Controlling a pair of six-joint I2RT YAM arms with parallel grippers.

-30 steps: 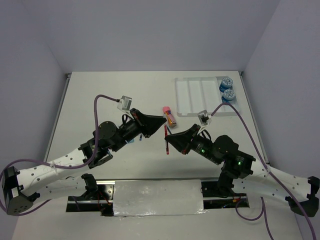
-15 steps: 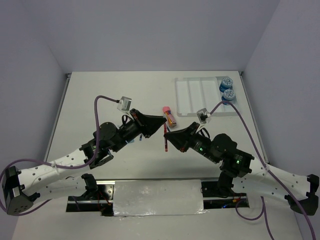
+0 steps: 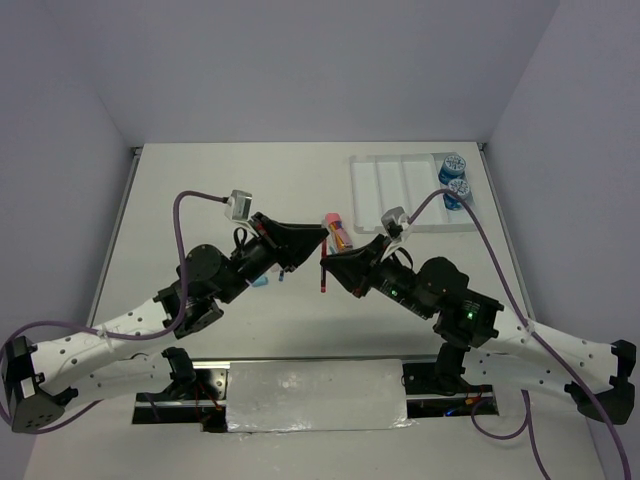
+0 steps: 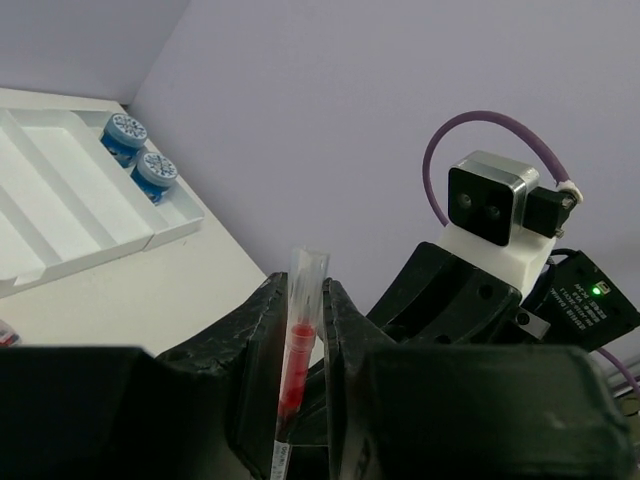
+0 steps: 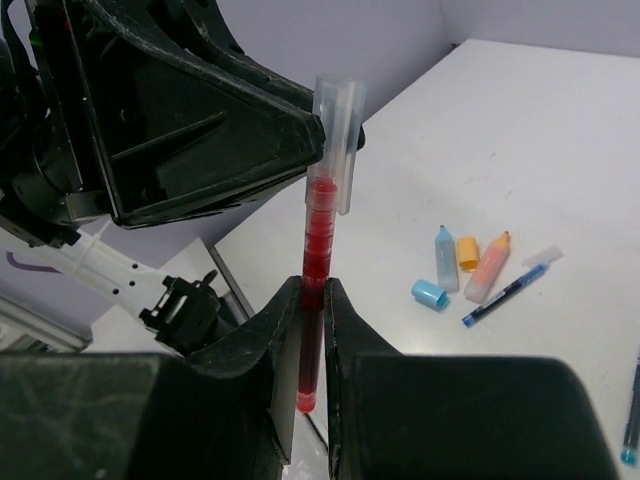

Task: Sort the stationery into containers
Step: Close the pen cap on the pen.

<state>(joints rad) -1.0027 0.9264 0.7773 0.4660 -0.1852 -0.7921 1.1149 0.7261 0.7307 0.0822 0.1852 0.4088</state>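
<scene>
far left on the white table [image 3: 200, 190], partly under my left arm, lies a loose cluster: a short light-blue marker [image 5: 445, 245], a short orange marker [image 5: 467, 252] and a thin blue pen [image 5: 505, 290].

the left gripper [image 3: 322, 239] reaches in toward the middle. its fingers [image 4: 262, 335] flank the thin red pen with a clear cap [image 5: 318, 215] at the cap, very close on both sides, but i cannot tell whether they clamp it or only stand beside it.

the pen is upright in the air above the table, cap on top. the right gripper [image 3: 327, 263] meets it from the other side, with its fingers [image 5: 288, 335] pressed together on the lower part of the red barrel.

just behind the two grippers a pink-capped short marker [image 3: 337, 230] lies flat on the table.

further right, at the back, sits the flat white plastic tray with four long compartments [image 3: 385, 190]. its rightmost compartment holds two round blue patterned-top rolls [image 3: 453, 163], one behind the other.
</scene>
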